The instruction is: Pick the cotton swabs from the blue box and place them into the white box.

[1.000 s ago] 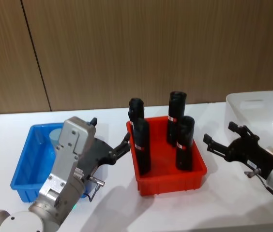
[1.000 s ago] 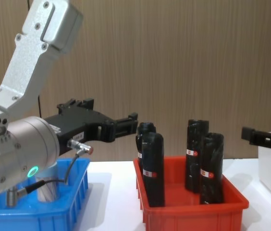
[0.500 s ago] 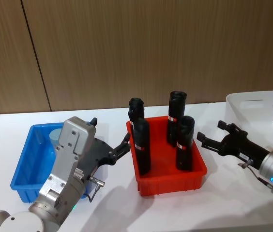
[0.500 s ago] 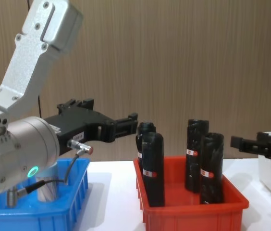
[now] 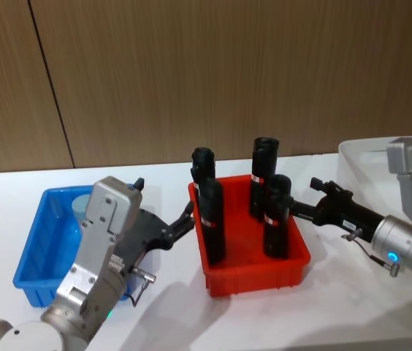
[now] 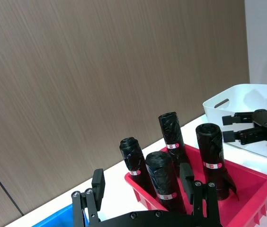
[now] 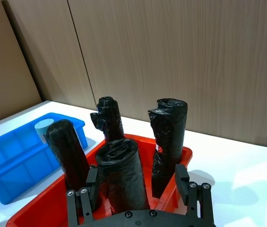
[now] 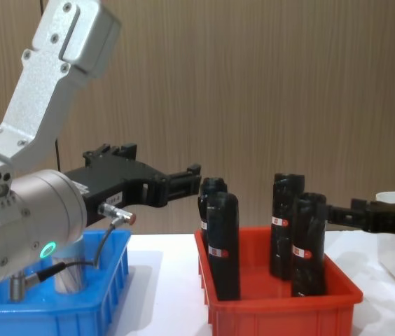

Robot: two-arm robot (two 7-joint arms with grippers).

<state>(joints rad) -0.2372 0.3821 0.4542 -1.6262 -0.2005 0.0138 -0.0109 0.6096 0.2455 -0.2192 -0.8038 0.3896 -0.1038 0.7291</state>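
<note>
Your cotton swabs (image 5: pixel 83 207) sit in the blue box (image 5: pixel 33 252), white box (image 5: pixel 370 155) at 3 o'clock unfilled; left gripper (image 5: pixel 186 219) and right gripper (image 5: pixel 302 207) fingers wide, empty

The left silver arm angles down from high on the left, its black left gripper (image 5: pixel 184 221) held level and pointing right, its two fingers (image 6: pixel 97 185) spread apart with nothing between them. The right arm reaches in from the right, its black right gripper (image 5: pixel 307 204) also level, pointing left, fingers apart and empty.
</note>
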